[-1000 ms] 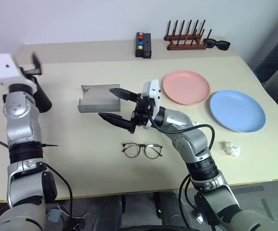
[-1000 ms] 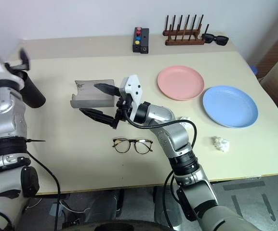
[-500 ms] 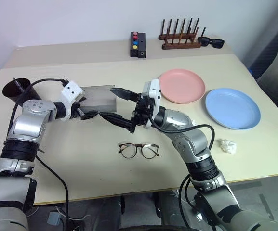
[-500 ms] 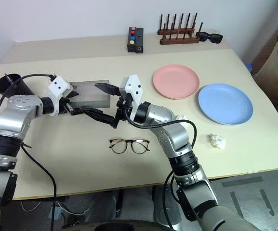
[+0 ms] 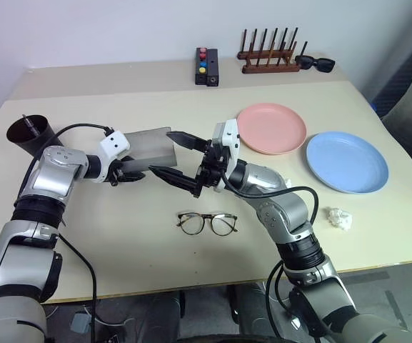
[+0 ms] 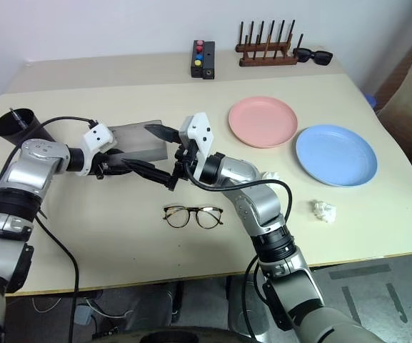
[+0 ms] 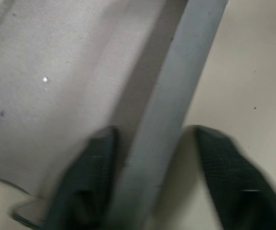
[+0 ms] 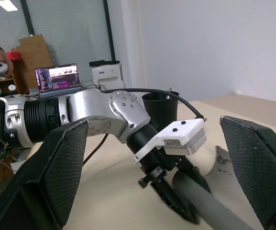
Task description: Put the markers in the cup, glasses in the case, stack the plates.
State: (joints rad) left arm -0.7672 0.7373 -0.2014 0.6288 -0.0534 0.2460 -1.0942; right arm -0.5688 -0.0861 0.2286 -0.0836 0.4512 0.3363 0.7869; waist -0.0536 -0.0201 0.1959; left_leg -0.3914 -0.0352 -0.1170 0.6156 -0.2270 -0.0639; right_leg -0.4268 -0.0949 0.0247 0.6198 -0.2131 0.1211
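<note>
We are looking at the glasses (image 5: 208, 223) first, because they are lying nearest to us, flat on the table (image 5: 148, 257), with their lenses side by side and their long line running left to right; nothing is touching them.

A bit farther in, our right gripper (image 5: 179, 159) is hanging in the air with its 2 fingers spread wide apart and nothing between them; it is pointing to our left, toward the case (image 5: 147, 146), and the glasses are lying just below and in front of it, so we judge this arm is the nearer 1 for picking them up.

Our left gripper (image 6: 120, 166) is reaching in from the left side; in the left wrist view its 2 fingers (image 7: 87, 187) are standing on either side of the front wall of the grey case, 1 inside and 1 outside; we are seeing a gap beside the outer finger, so we cannot tell if they are squeezing it yet.

The case is lying open with its long side running left to right, just behind the glasses.

Farther back on the left, the cup (image 5: 28, 133) is standing upright, with a marker (image 5: 26, 121) poking out; on the right the pink plate (image 5: 272, 128) and blue plate (image 5: 347, 162) are sitting side by side, not stacked.
</note>
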